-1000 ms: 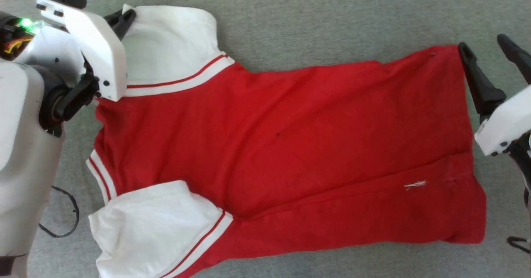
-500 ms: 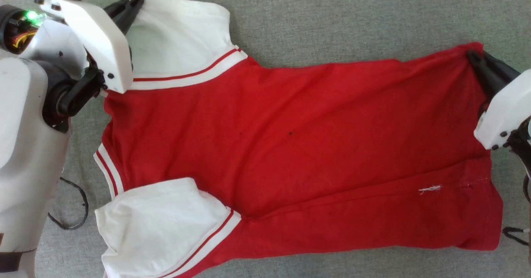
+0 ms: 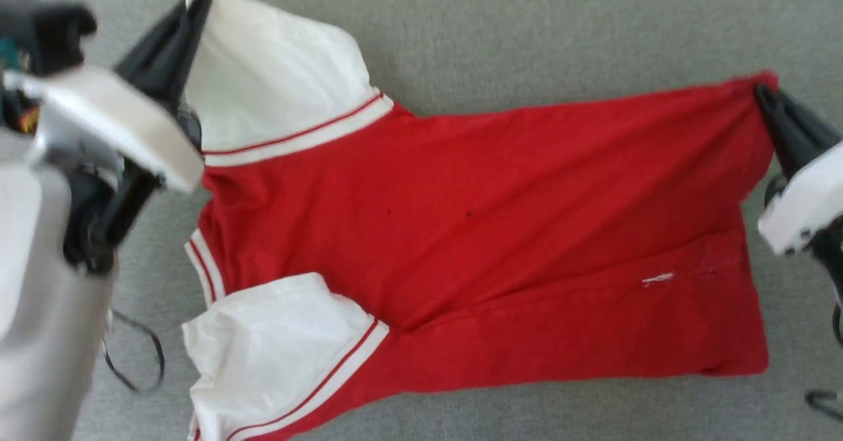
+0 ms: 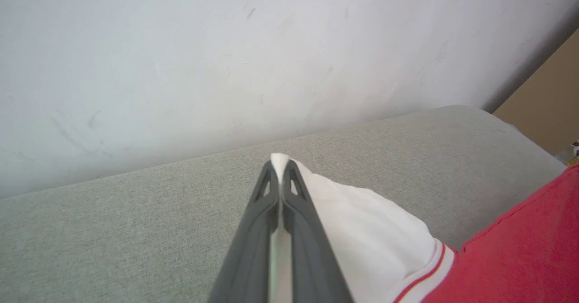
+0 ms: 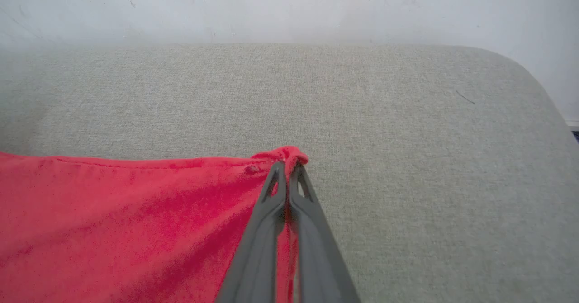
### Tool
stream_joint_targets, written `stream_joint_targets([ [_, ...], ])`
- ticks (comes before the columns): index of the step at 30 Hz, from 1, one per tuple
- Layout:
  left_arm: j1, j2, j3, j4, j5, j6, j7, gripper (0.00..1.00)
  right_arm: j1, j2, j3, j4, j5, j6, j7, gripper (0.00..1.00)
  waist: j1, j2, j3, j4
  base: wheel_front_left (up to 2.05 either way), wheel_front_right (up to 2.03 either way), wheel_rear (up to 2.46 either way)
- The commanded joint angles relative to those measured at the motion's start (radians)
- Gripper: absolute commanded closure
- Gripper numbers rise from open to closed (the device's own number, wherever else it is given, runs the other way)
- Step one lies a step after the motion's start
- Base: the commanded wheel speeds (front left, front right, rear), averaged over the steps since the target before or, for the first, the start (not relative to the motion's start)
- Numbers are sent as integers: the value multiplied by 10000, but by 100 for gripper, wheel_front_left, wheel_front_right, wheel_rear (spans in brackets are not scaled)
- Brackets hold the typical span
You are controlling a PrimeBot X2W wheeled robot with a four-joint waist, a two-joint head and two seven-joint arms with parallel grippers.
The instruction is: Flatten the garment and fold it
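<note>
1. Closed the right pincer [image 3: 765, 93] onto the far hem corner of the garment [image 3: 500, 230] within the last second, from wide open just beside it. Allowed for a shift of the head camera as well, so claimed no slide of the cloth.
2. Found the left pincer [image 3: 196, 1] clamped on the tip of the far white sleeve [image 3: 276, 79], with a sliver of white cloth pinched between its fingers in the left wrist view.
3. Saw the garment spread sideways on the grey fabric-covered surface [image 3: 527, 33], collar end toward the robot's left and hem toward its right, plain red side up. Noted the near sleeve [image 3: 276, 342] lying loose, and a long crease along the near part.
4. Judged the step in hand as folding, with both far corners gripped and the far edge drawn taut between them.
5. Judged the next move to call for an even lift of both corners, over onto the near part, without slipping either grip, before letting go.
</note>
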Motion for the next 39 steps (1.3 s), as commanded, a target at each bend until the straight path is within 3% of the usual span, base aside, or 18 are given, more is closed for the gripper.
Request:
stream_joint_targets([
  [1, 797, 55, 247, -524, -231, 50, -307, 100, 529, -79, -61, -5, 251, -9, -260, 100, 0, 0, -1014, 221, 0, 0, 0],
  [8, 3510, 138, 841, -2374, -1077, 485, -602, 100, 2309, 107, -464, 45, 916, -9, -874, 100, 0, 0, -2150, 504, 0, 0, 0],
  [17, 6512, 53, 1203, -3413, -2066, 978, -545, 100, 3900, 544, -730, 233, 1253, -9, -1251, 100, 0, 0, -2775, 669, 0, 0, 0],
  [24, 7760, 119, 942, -3064, -2314, 1221, -54, 100, 4413, 601, -781, 358, 1221, -9, -1287, 100, 0, 0, -2798, 742, 0, 0, 0],
  [32, 7521, -165, 160, -1954, -2097, 1214, 345, 98, 4245, 703, -415, 703, 1192, -9, -1329, 100, 0, 0, -2856, 762, 0, 0, 0],
  [33, 7427, -205, 96, -1796, -2039, 1207, 334, 75, 4212, 698, -365, 753, 1190, -9, -1335, 100, 0, 0, -2853, 760, 0, 0, 0],
  [34, 7331, -220, 32, -1656, -1949, 1206, 320, 44, 4180, 691, -324, 802, 1197, -9, -1336, 100, 0, 0, -2848, 754, 0, 0, 0],
  [35, 7238, -243, -11, -1551, -1867, 1200, 275, 0, 4149, 687, -300, 837, 1207, -9, -1332, 80, 0, 0, -2841, 746, 0, 0, 0],
  [36, 7144, -305, -7, -1485, -1846, 1198, 191, 0, 4122, 680, -285, 857, 1216, -9, -1327, 49, 0, 0, -2832, 738, 0, 0, 0],
  [37, 7062, -383, 31, -1457, -1861, 1202, 83, 0, 4111, 667, -288, 866, 1219, -9, -1333, 0, 0, 0, -2822, 733, 0, 0, 0],
  [39, 6942, -574, 209, -1529, -1982, 1169, -257, 0, 4108, 685, -429, 792, 1247, -9, -1349, 0, 0, 0, -2807, 725, 0, 0, 0],
])
